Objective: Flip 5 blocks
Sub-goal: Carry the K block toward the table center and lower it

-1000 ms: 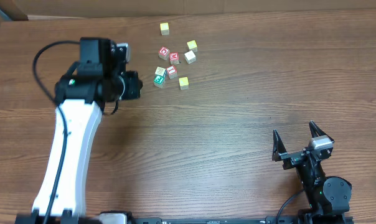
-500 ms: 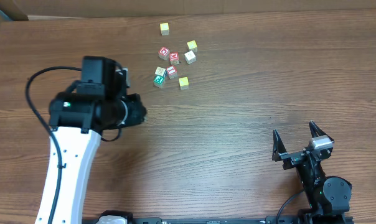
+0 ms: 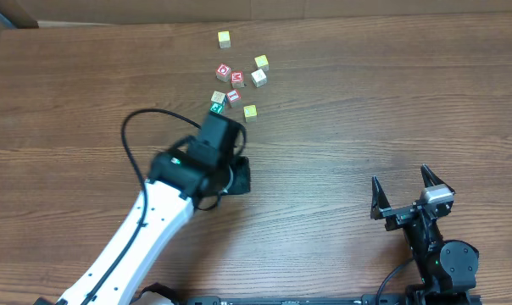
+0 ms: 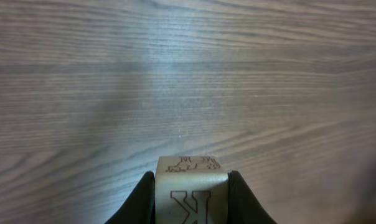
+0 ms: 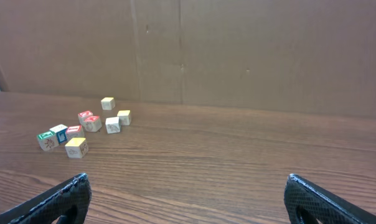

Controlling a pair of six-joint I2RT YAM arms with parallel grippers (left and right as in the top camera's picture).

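My left gripper (image 4: 191, 200) is shut on a pale cream block (image 4: 190, 186) with an outlined "K" on the face toward the camera, held above bare wood. In the overhead view that gripper (image 3: 237, 174) sits just in front of the cluster and hides the block. On the table lie a green block (image 3: 216, 108), a whitish block with blue (image 3: 218, 97), a red-framed block (image 3: 232, 97) and a yellow block (image 3: 250, 112). My right gripper (image 3: 403, 190) stands open at the front right, far from them, with nothing between its fingers (image 5: 63, 196).
Red-lettered "D" (image 3: 224, 72) and "M" (image 3: 237, 79) cubes, a white cube (image 3: 258, 78) and a yellowish cube (image 3: 261, 62) lie behind the cluster. A lone pale-yellow cube (image 3: 225, 38) sits farther back. A cardboard wall (image 5: 238, 50) closes the far side.
The left arm has swung from the left of the cluster rightward and toward the front, still shut on its block. The blocks on the table and the right arm have not moved.
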